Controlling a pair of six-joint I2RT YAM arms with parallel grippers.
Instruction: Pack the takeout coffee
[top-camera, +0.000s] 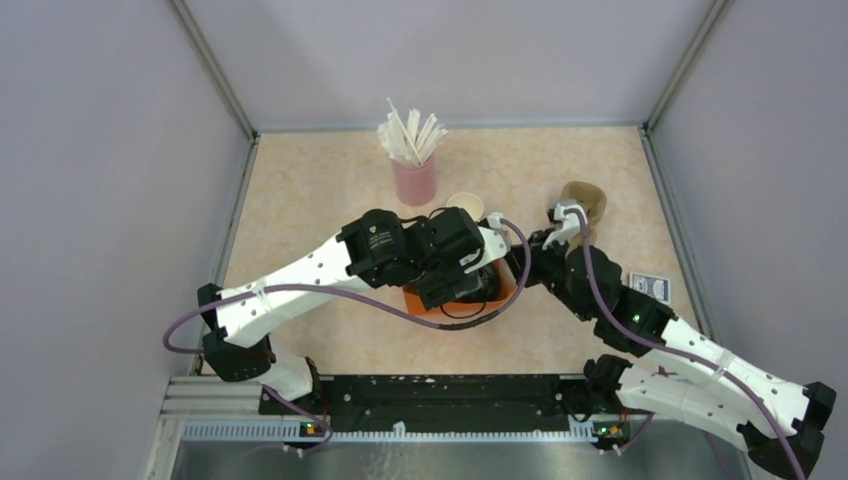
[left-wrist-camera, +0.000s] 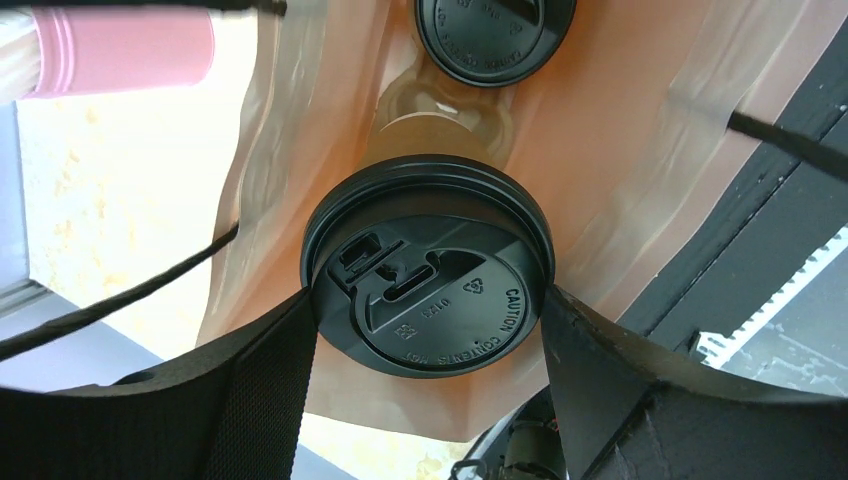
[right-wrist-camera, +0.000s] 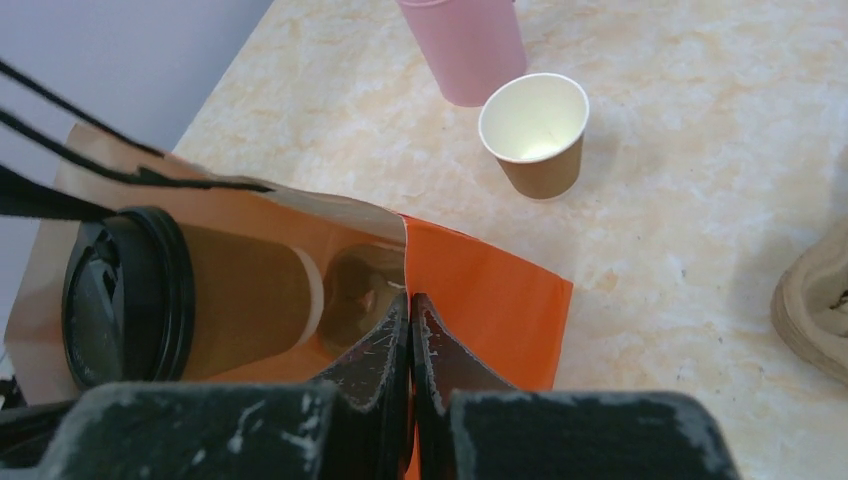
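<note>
A takeout coffee (left-wrist-camera: 430, 290), brown with a black lid, sits inside the orange bag (right-wrist-camera: 490, 300). My left gripper (left-wrist-camera: 427, 300) reaches into the bag's mouth, and both its fingers press on the lid's rim from either side. A second black lid (left-wrist-camera: 495, 35) shows beyond it, at the top of the left wrist view. My right gripper (right-wrist-camera: 410, 305) is shut on the bag's wall, pinching its edge. From the right wrist the held cup (right-wrist-camera: 230, 300) shows side-on within the bag. An open brown cup (right-wrist-camera: 535, 135) with a white inside and no lid stands on the table.
The pink cup of white straws (top-camera: 414, 180) stands behind the bag, the lidless cup (top-camera: 466, 205) beside it. A tan pulp carrier (top-camera: 584, 200) lies at the right rear. A small blue pack (top-camera: 651, 288) lies by the right arm.
</note>
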